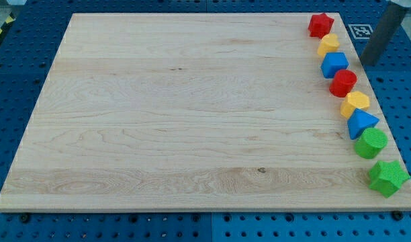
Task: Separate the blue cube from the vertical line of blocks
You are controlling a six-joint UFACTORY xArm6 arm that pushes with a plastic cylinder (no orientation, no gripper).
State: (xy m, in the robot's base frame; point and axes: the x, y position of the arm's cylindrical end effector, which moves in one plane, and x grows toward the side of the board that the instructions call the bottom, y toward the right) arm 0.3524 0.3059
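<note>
A line of blocks runs down the board's right edge. From the view's top: a red star, a yellow block, the blue cube, a red cylinder, a yellow block, a blue triangular block, a green cylinder and a green star. The blue cube touches the yellow block above it and the red cylinder below it. My tip is off the board's right edge, a little to the right of the blue cube, touching no block.
The wooden board lies on a blue perforated table. A black-and-white marker tag sits just off the board's top right corner, beside the rod.
</note>
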